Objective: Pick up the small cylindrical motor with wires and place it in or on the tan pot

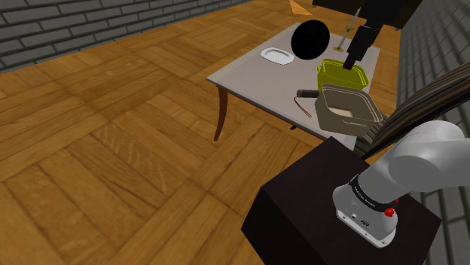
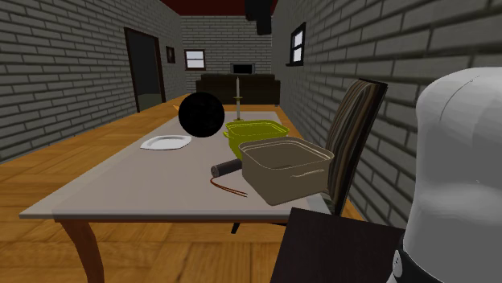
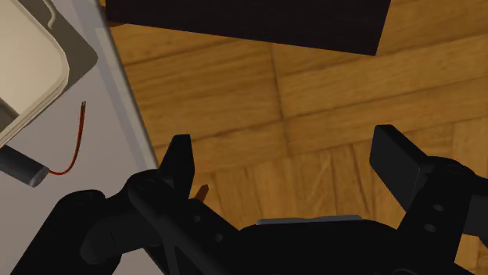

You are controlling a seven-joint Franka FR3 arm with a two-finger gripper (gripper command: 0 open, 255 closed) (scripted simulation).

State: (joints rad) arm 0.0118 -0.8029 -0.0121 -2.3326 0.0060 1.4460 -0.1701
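The motor (image 1: 305, 93) is a small dark cylinder lying on the grey table (image 1: 248, 79), with thin red-brown wires (image 1: 303, 108) trailing from it. It lies right beside the tan pot (image 1: 345, 110), which stands near the table's front edge. My black gripper (image 1: 351, 63) hangs high above the floor by the table's edge and well clear of the motor. In the wrist view the gripper (image 3: 289, 160) is open with nothing between its fingers; the motor (image 3: 22, 166) and its wire (image 3: 74, 144) lie off beyond one finger (image 3: 181, 160), next to the tan pot (image 3: 23, 62).
A black ball (image 1: 310, 39), a white plate (image 1: 276, 55) and a candlestick (image 1: 343, 38) stand further back on the table. A striped chair (image 2: 354, 133) is at the table's side by the brick wall. Wooden floor (image 3: 313, 117) lies past the table's edge.
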